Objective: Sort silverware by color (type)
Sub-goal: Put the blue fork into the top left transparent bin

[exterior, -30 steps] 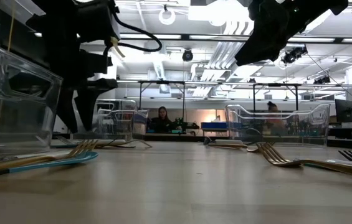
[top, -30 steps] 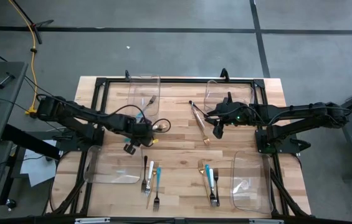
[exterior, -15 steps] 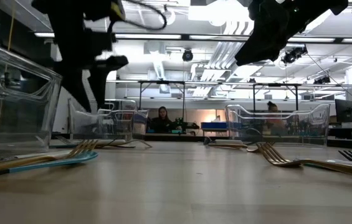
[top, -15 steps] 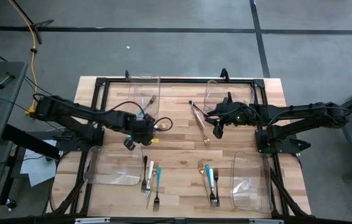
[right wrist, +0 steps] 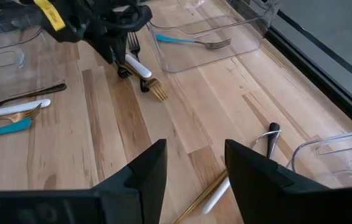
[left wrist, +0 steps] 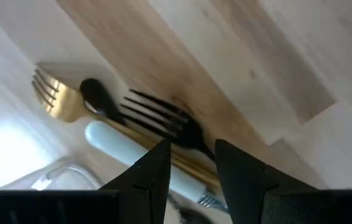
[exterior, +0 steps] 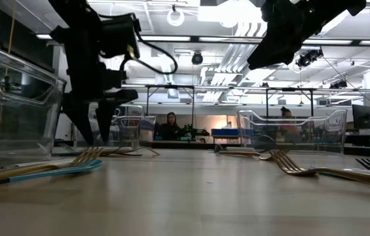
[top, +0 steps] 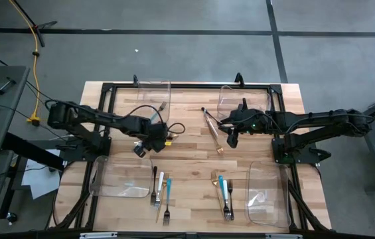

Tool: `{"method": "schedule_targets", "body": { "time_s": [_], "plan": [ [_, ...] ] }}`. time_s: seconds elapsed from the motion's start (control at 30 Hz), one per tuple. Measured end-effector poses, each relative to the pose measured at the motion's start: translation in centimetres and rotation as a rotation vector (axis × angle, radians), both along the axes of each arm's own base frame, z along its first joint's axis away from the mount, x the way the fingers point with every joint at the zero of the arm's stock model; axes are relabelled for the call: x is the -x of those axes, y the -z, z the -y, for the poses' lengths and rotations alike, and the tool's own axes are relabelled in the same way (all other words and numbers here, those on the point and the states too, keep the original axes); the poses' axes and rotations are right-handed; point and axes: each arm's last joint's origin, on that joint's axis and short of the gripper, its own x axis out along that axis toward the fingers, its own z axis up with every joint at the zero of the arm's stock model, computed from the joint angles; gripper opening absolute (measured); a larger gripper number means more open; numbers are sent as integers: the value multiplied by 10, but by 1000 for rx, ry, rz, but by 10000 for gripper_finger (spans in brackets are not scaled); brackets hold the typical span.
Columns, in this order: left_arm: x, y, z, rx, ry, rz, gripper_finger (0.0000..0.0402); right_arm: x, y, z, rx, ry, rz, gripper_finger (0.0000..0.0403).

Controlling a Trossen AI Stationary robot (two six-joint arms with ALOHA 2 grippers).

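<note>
- The left gripper (top: 146, 143) hovers just above a small tangle of silverware on the wooden table (top: 187, 166) — a gold fork (left wrist: 54, 99), a dark steel fork (left wrist: 163, 118) and a white-handled piece (left wrist: 123, 143) lie overlapped between its parted, empty fingers.
- The right gripper (top: 231, 138) waits, fingers apart and empty, near a gold fork (top: 214, 136) by the far right bin (top: 240, 99).
- A teal-handled fork (right wrist: 191, 41) already lies in the far left bin (top: 152, 99); more cutlery sits along the near edge.
- The risk: the pieces touch and cross, so closing here could pinch two colours together — or nudge the pile and scatter it.
</note>
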Motion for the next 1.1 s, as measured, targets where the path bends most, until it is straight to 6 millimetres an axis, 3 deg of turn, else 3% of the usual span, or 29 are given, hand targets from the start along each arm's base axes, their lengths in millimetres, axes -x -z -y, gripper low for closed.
{"method": "schedule_targets", "body": {
  "time_s": [0.17,0.6,0.9,1.1],
  "plan": [
    [3,13,1,34,-34,-87,120,0,1,0,2,-2,-8,157],
    [1,18,1,45,-66,-109,120,1,2,0,0,-1,-23,157],
    [-7,-4,5,13,-124,-75,120,1,2,0,-1,0,-21,157],
    [-1,-2,3,20,-163,-106,120,2,2,0,-2,0,-30,157]
  ]
}}
